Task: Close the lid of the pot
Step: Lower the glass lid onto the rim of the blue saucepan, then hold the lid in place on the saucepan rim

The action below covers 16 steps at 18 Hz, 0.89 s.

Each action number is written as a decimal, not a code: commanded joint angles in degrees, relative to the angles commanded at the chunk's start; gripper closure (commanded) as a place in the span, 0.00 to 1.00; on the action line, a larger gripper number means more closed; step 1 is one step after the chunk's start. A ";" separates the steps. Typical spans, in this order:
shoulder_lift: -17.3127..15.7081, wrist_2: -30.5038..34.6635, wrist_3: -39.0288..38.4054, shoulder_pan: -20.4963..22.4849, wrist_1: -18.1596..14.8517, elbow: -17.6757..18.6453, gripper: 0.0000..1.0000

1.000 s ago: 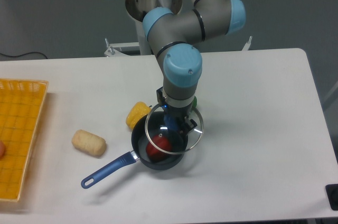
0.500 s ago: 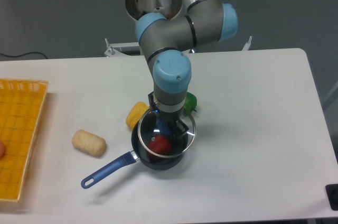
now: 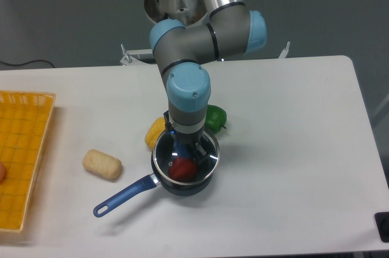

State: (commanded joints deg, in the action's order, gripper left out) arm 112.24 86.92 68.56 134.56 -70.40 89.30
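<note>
The pot [image 3: 159, 180] is a small dark saucepan near the table's front, its long blue handle pointing down-left. A red object [image 3: 182, 169] lies inside it. The pot lid [image 3: 208, 152], clear glass with a silver rim, hangs just above the pot and lines up almost exactly with its rim. My gripper [image 3: 185, 149] comes straight down onto the lid's centre and is shut on its blue knob, which the fingers mostly hide. Whether the lid touches the pot rim I cannot tell.
A yellow food piece [image 3: 155, 131] lies just left of the pot and a green pepper [image 3: 214, 117] just behind it. A beige bread-like piece [image 3: 102, 164] sits further left. A yellow basket [image 3: 24, 148] stands at the left edge.
The arm has carried the lid leftward and lower, from off-centre to the right to nearly over the pot. The green pepper has come into view behind it.
</note>
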 joint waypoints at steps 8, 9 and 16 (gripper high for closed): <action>0.35 0.00 -0.53 -0.09 0.53 0.00 0.67; 0.44 0.09 -0.44 -0.09 0.62 0.00 0.67; 0.70 0.18 -0.53 -0.09 0.79 0.00 0.67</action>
State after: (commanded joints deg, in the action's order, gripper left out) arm 112.94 87.10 68.03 134.47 -69.61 89.30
